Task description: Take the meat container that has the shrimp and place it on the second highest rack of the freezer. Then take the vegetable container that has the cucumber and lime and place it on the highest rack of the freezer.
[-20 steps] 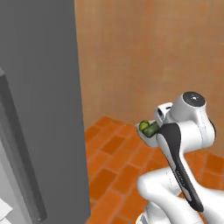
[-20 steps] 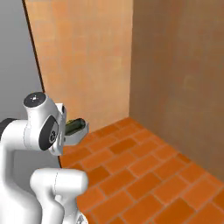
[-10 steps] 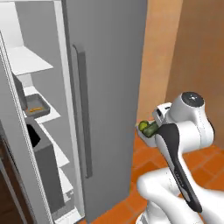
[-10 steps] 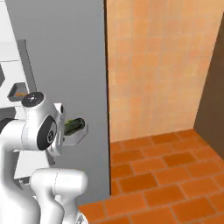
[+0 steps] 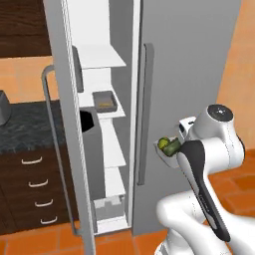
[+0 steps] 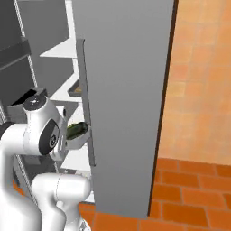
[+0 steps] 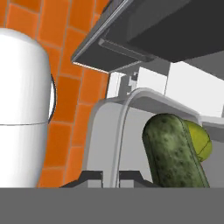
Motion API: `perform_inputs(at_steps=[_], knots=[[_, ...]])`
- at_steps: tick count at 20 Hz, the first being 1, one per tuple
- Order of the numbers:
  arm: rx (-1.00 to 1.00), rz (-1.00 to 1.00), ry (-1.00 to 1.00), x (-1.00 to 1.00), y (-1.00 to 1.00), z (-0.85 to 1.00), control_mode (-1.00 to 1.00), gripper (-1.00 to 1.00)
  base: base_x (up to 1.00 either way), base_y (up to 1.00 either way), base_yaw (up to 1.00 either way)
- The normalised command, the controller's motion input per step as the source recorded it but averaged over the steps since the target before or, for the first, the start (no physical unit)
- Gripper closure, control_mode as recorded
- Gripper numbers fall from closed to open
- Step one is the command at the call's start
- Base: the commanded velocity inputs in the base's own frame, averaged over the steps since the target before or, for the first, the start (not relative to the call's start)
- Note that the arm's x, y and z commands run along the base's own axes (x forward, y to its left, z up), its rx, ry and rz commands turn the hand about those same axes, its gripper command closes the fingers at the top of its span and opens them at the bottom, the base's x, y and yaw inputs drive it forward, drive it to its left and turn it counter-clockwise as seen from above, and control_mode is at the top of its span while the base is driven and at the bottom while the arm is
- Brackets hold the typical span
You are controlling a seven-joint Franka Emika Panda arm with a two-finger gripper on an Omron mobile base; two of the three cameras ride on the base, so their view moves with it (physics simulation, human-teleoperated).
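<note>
My gripper (image 7: pixel 110 178) is shut on the rim of a small grey vegetable container (image 7: pixel 127 109), which holds the dark green cucumber (image 7: pixel 173 151) and the yellow-green lime (image 7: pixel 200 141). In the left base view the container (image 5: pixel 165 152) hangs in front of the grey right door, right of the open freezer (image 5: pixel 107 164). The cucumber (image 6: pixel 77 130) also shows beside my arm. A second grey container (image 5: pixel 105 101) sits on the second highest white shelf, with a small orange-brown piece in it. The highest shelf (image 5: pixel 102 61) is bare.
The freezer door (image 5: pixel 64 124), with its long bar handle (image 5: pixel 54 149), stands open to the left. The closed right door carries its own bar handle (image 5: pixel 144 114). A dark counter with drawers (image 5: pixel 27 149) lies further left. Orange brick floor (image 6: pixel 189 194) and a wall are to the right.
The whole picture has swung from brick floor and wall to the open freezer, so the base has moved. The arm keeps its pose, still holding the container.
</note>
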Motion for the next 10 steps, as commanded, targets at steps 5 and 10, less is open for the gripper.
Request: perform_inputs(at_steps=[5, 10], knots=[[0.0, 0.0, 0.0, 0.0, 0.0, 0.0, 1.0, 1.0, -0.11, 0.03, 0.65], [0.0, 0.0, 0.0, 0.0, 0.0, 0.0, 1.0, 1.0, 0.01, -0.08, 0.44]])
